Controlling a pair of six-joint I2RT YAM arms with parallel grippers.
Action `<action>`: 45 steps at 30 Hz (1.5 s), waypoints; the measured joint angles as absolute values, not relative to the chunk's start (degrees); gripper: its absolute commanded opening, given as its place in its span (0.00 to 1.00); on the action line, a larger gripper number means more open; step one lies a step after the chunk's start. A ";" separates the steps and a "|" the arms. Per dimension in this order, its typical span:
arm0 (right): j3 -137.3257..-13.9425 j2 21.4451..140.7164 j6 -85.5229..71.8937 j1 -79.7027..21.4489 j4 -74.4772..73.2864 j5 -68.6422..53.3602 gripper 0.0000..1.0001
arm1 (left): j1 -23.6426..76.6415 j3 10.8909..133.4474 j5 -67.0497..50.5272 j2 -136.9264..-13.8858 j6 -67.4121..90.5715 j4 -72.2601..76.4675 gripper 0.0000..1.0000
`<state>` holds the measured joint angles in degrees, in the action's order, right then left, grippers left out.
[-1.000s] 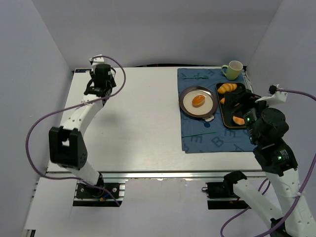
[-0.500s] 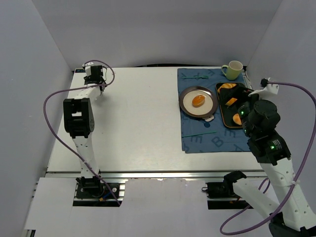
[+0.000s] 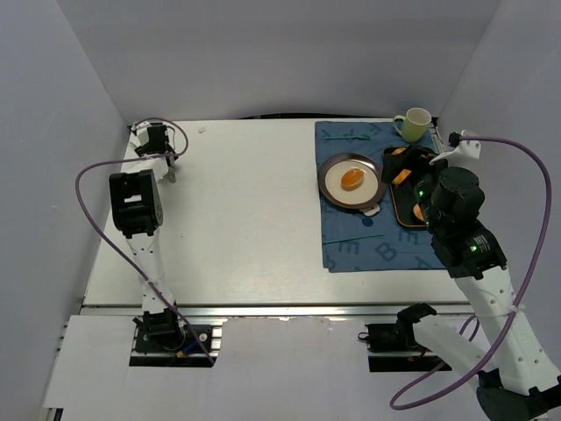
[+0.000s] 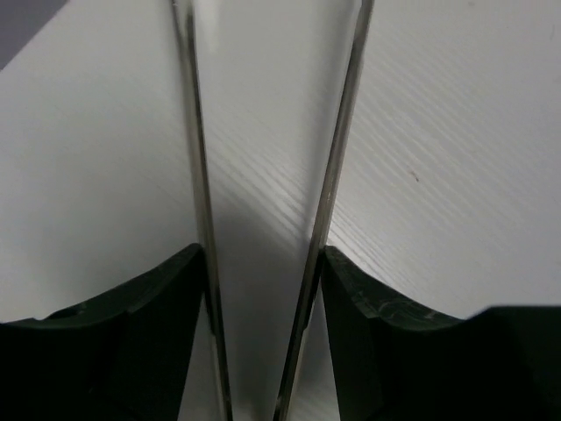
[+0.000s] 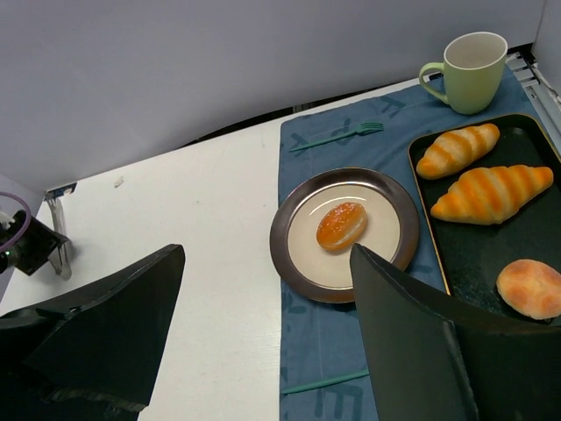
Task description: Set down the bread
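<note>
Right wrist view: I see the small round golden-orange glossy bun [image 5: 341,225] lying on the round dark-rimmed plate [image 5: 289,210], my right hand [image 5: 261,254] spread wide, empty. My left hand [image 4: 267,175] sits parted over the white bench [image 4: 456,132], metal tongs between its fingers.

bread [image 5: 341,224] golden-orange | plate [image 5: 279,235] brown-rimmed, cream | mug [image 5: 473,61] pale green

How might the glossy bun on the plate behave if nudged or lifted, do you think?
The bun looks rounded, so it may roll or slide on the smooth plate. Its glossy top suggests a slippery grip.
</note>
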<state>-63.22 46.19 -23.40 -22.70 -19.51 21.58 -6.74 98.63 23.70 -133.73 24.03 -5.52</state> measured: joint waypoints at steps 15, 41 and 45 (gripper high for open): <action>-63.22 46.24 -23.42 -22.70 -19.49 20.88 0.82 | -7.77 99.90 18.87 -134.85 23.99 -3.40 0.78; -66.74 48.03 -21.87 -22.70 -24.88 19.40 0.89 | -5.80 74.89 25.21 -87.48 23.66 -6.85 0.98; -66.74 48.75 -21.89 -22.70 -27.86 16.95 0.89 | -5.78 64.82 23.05 -66.54 24.62 -11.77 0.98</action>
<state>-66.74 48.75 -21.89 -22.70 -27.86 16.95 -5.78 64.82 23.05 -66.54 24.62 -11.77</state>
